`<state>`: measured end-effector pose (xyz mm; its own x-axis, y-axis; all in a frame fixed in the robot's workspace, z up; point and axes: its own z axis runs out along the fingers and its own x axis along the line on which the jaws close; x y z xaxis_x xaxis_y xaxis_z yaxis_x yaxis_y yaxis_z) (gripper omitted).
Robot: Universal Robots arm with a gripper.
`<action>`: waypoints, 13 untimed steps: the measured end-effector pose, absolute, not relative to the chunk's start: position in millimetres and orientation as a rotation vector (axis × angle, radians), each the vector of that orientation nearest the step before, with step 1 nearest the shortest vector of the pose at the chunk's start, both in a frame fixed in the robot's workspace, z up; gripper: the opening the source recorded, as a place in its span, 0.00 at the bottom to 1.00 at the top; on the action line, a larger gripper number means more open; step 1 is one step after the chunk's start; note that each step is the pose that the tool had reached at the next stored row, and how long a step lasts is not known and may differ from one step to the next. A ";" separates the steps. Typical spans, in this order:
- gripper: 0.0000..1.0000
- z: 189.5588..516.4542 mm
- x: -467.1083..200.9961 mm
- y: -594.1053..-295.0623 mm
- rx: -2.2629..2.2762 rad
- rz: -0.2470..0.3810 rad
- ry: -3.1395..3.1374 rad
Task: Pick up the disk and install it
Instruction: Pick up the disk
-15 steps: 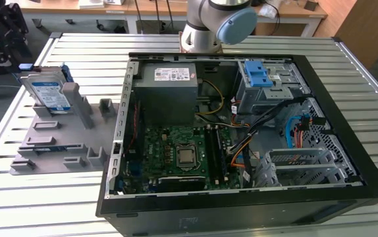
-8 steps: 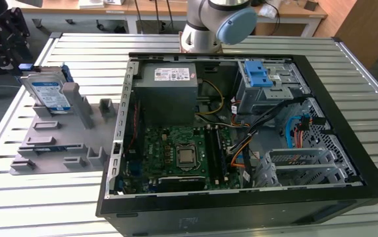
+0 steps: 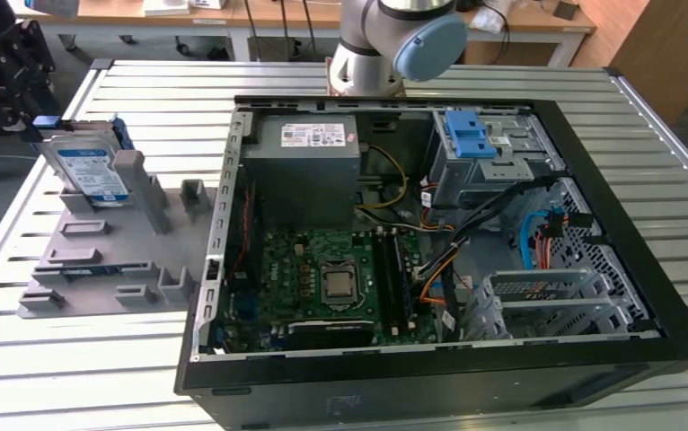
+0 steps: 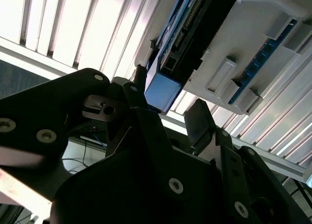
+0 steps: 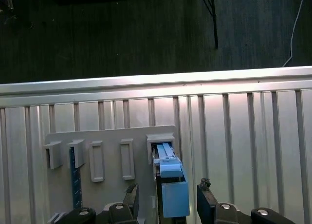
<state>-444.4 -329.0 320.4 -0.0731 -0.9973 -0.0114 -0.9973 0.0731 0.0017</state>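
In the exterior view an open computer case [image 3: 440,242] sits on the slatted table [image 3: 680,135] just beside a grey rack [image 3: 104,269], where the silver, blue-framed disk [image 3: 90,171] stands upright, the hand [image 5: 168,191] spread open astride its blue end.

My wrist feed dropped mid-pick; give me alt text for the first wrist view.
The open gripper straddles the disk, fingers clear of both sides. The disk stands on edge in a grey holder on the slatted metal table.
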 end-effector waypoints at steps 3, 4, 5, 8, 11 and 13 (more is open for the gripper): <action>0.59 317.0 -444.4 -327.7 -2.134 0.014 2.296; 0.59 315.8 -444.4 -327.5 -2.134 0.014 2.296; 0.59 314.5 -444.4 -327.4 -2.134 0.014 2.296; 0.59 310.9 -444.4 -327.4 -2.134 0.014 2.296; 0.59 310.8 -444.4 -327.4 -2.134 0.014 2.296; 0.59 310.6 -444.4 -327.4 -2.134 0.014 2.296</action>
